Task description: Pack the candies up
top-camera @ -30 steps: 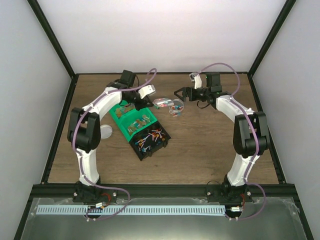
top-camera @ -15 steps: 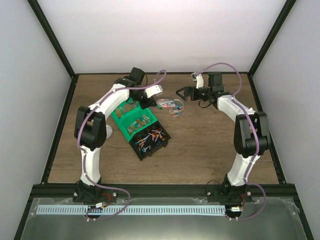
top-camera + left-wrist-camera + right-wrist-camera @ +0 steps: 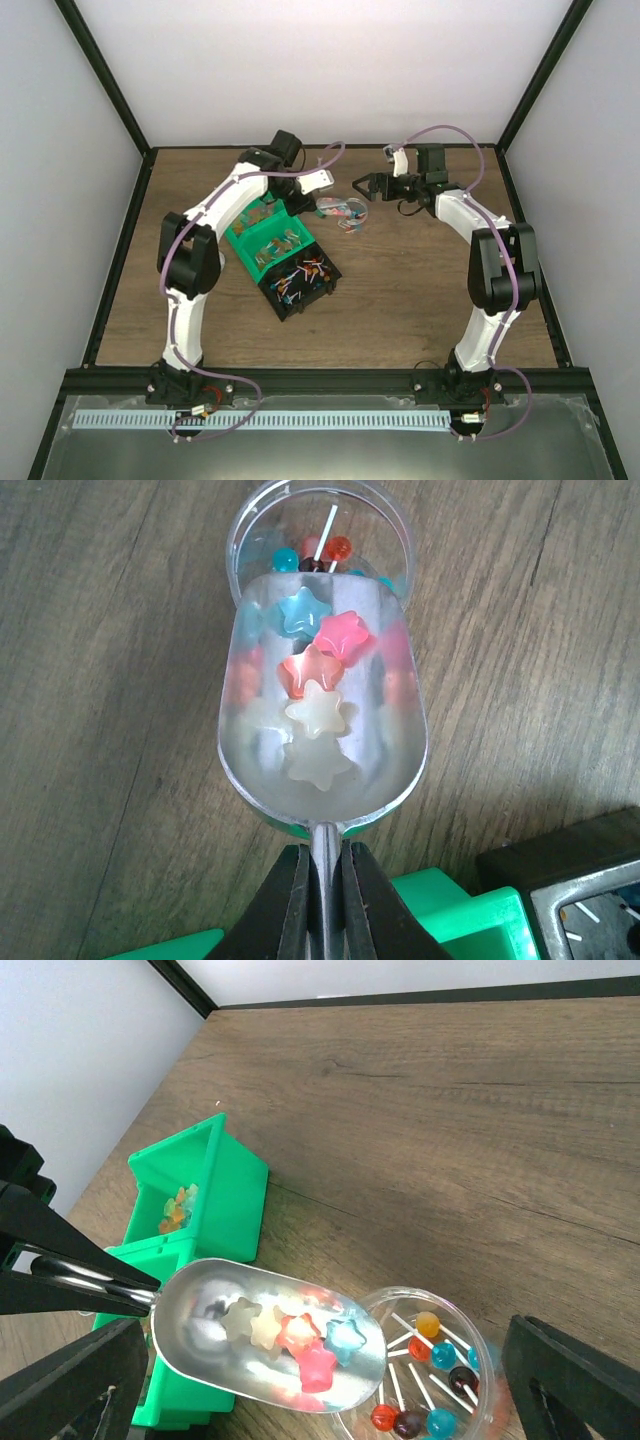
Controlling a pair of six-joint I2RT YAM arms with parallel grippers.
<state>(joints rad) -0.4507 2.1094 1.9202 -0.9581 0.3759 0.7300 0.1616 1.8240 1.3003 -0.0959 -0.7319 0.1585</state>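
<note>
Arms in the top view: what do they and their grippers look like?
Both the left arm and the right arm have white links with black joints. A purple cable loops along each. The left gripper and the right gripper are black, with slim tapering fingers.

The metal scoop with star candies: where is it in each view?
Top external: metal scoop at upper middle, just left of the clear cup.
Left wrist: fills the centre, cup at its tip.
Right wrist: lower left, tip at the cup's rim.
Shared landmark: the clear cup.
</note>
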